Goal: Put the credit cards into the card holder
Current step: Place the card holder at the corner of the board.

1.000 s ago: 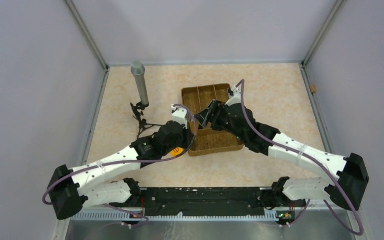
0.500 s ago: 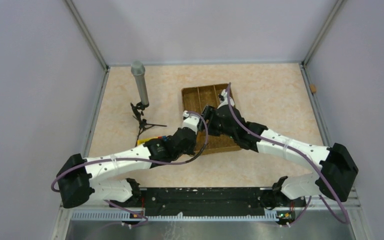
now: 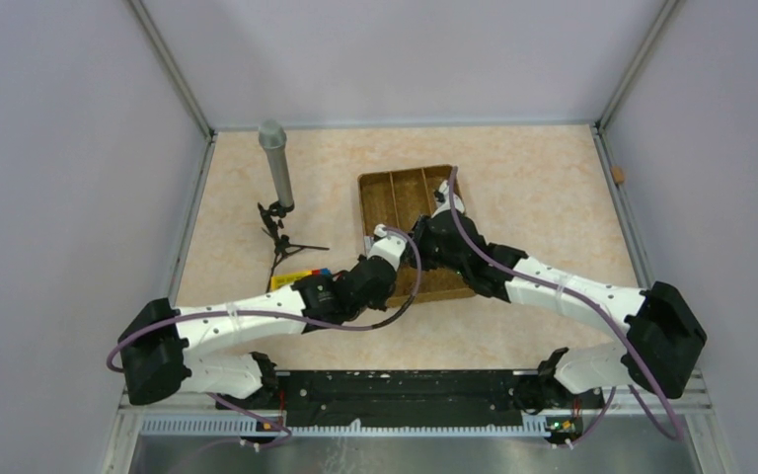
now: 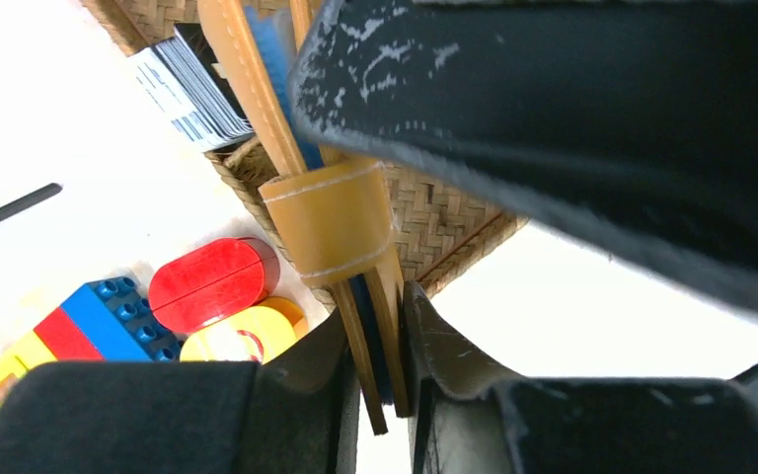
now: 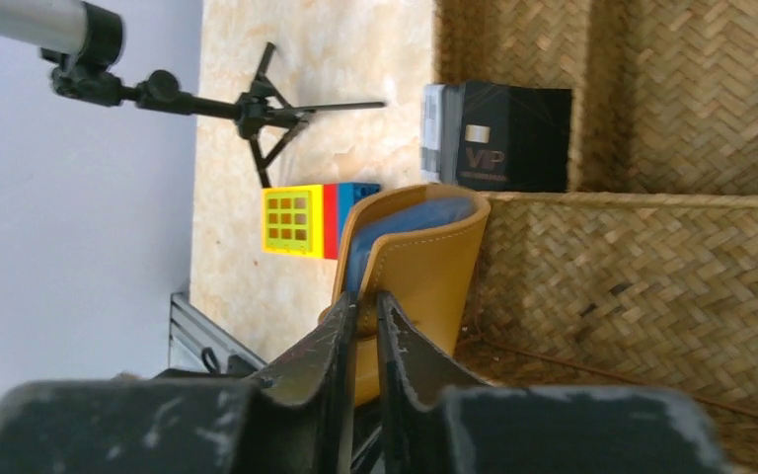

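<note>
Step in hand: getting the card holder (image 5: pixel 424 267) opened and steadied, no card loaded yet.

The holder is off the table (image 3: pixel 543 188), held up on edge over the near left corner of the woven tray (image 5: pixel 651 257), which sits mid-table. Both arms are on it. The left gripper (image 4: pixel 380 385) is clamped on the bottom edge, with both tan flaps and the blue lining pinched between its fingers. The right gripper (image 5: pixel 367 316) is closed narrow, and looks to be pinching one flap only. The snap tab wraps across both flaps and they bow apart, showing blue inside.

The cards (image 5: pixel 513 133), a black stack with the top one marked VIP, lie in the tray's left compartment, just past the holder and not touching it. Toy blocks (image 5: pixel 301 219) sit on the table outside the tray's left side, with a small tripod (image 5: pixel 266 114) further toward the far left corner.

Next, as a judgement: the left keeps its clamp while the right peels its flap wider or lets go to fetch a card. The stack lies flat against the tray wall, so picking off the top card needs a shallow edge pinch. Risk: the holder twists in the clamp or flops shut.
</note>
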